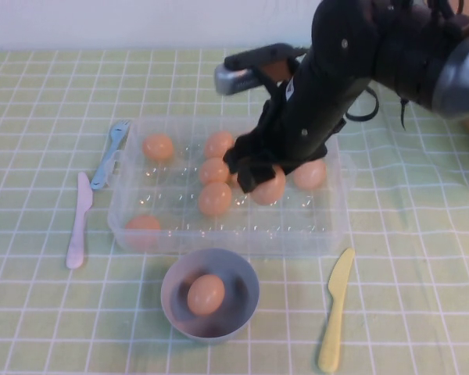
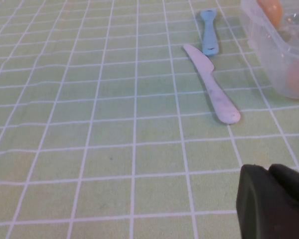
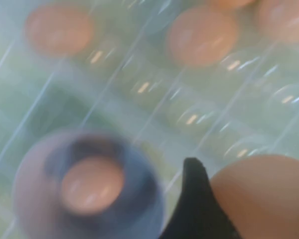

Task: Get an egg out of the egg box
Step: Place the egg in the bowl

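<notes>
Fingers of the right gripper (image 1: 259, 181) clamp the egg (image 1: 270, 189) above the egg box (image 1: 328, 226). The left gripper (image 2: 274, 204) hovers over the table (image 2: 89, 124); its fingers are closed.

Soft, even overhead light. The bowl (image 1: 209, 293) casts a faint shadow on the desk (image 1: 47, 312). Small glints dot the egg box (image 3: 189, 119). The right wrist view is heavily blurred throughout.

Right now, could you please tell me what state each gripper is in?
Left gripper: parked over the tablecloth beside the egg box; jaws closed.
Right gripper: over the egg box, jaws closed on an egg.
</notes>
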